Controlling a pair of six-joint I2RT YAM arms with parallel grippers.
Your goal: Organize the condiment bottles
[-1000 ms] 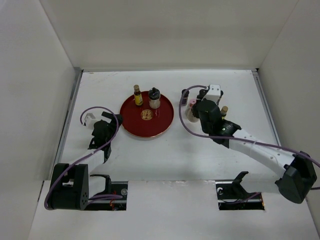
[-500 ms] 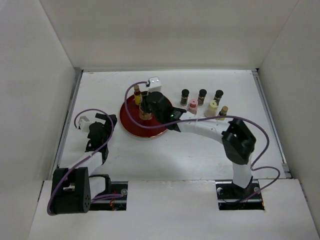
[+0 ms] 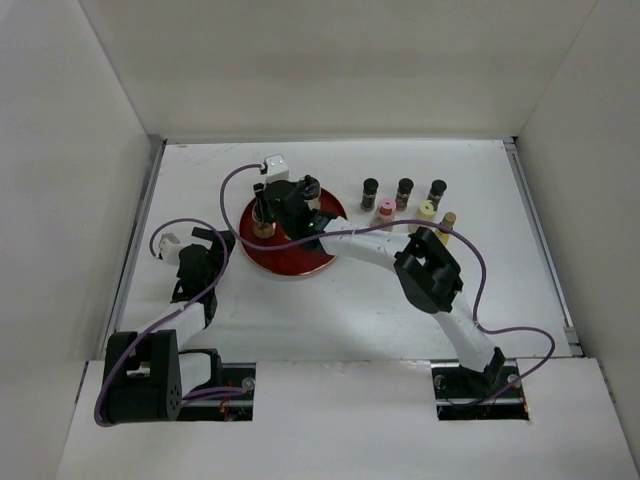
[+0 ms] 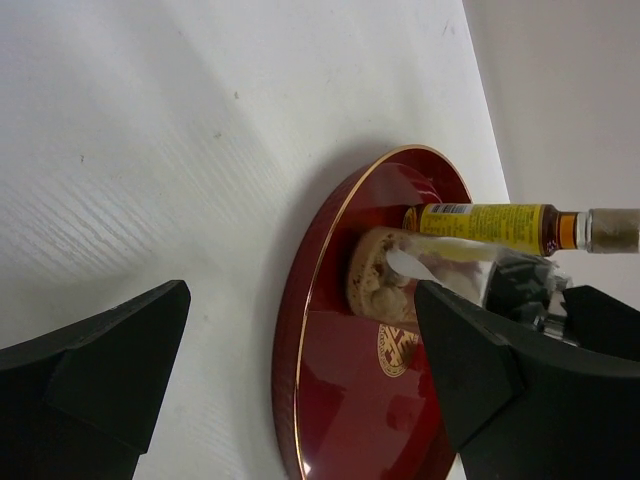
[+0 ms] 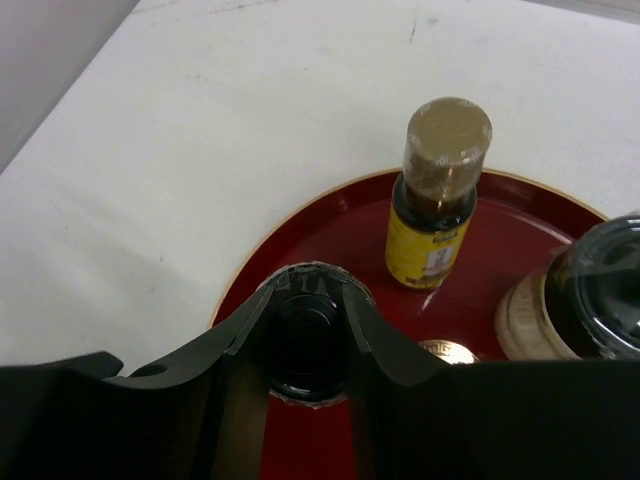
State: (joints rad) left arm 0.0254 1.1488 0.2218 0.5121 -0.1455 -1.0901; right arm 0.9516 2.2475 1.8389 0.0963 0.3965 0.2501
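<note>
My right gripper is shut on a black-capped condiment bottle over the left part of the red tray. From the left wrist, that bottle's beige bottom sits at or just above the tray floor. On the tray also stand a yellow-labelled bottle with a brown cap and a black-capped jar. From above, the right gripper reaches over the tray. Several more bottles stand on the table to the right. My left gripper is open and empty, left of the tray.
White walls enclose the table on the left, back and right. The right arm's forearm and purple cable lie across the tray's right side. The loose bottles form two rows, the nearer one around a pink-capped bottle.
The right arm has swung from the bottle group on the right to the tray's left part, carrying a bottle. The left gripper has shifted slightly left.
</note>
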